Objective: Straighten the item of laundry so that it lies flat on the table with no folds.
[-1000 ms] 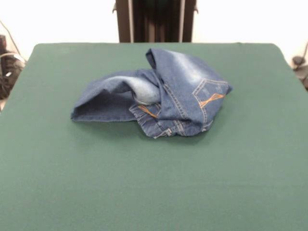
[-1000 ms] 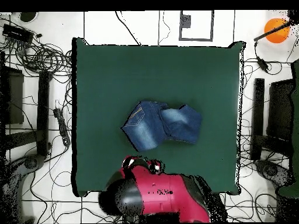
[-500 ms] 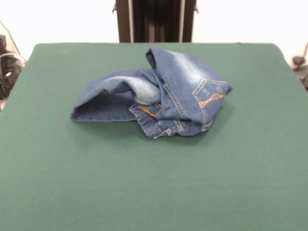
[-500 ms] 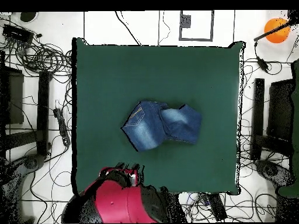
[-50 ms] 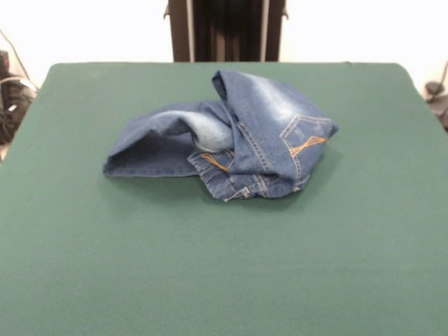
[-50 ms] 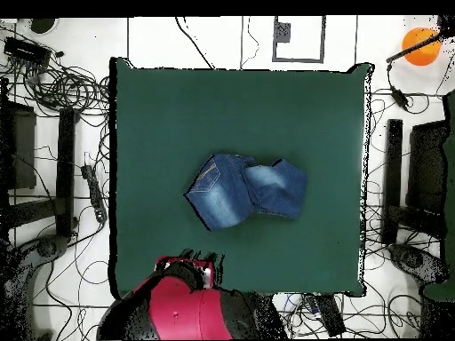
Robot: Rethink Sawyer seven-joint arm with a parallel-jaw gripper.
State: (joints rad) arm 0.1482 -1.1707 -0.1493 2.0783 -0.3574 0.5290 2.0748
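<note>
The near part of the table (image 5: 224,280) is bare green cloth, stretching wide to the left and right of the front view. Farther back, a little beyond the middle of the table, lies the item of laundry (image 5: 231,136), a pair of blue denim jeans bunched into a folded heap rather than spread flat.

Its nearest edge is a crumpled hem or waistband with orange stitching, tucked under the upper layers. To the left, one flattened section of darker denim reaches out toward the table's left side and ends in a straight edge. A pale, faded patch shows in the middle, where the cloth curls over itself. The right part is a raised fold bearing a stitched back pocket with an orange cross-shaped seam. The far tip of that fold rises toward the far edge of the table.

In the overhead view the jeans (image 6: 246,190) sit near the table's centre, well apart from every edge of the green table (image 6: 160,115).

The red and black arm (image 6: 182,306) appears in the overhead view only, at the table's edge by the robot's base, well apart from the jeans. The gripper cannot be picked out on it, so there is no telling whether the claw is apart or together.

Cables (image 6: 53,80) lie on the floor around the table.
</note>
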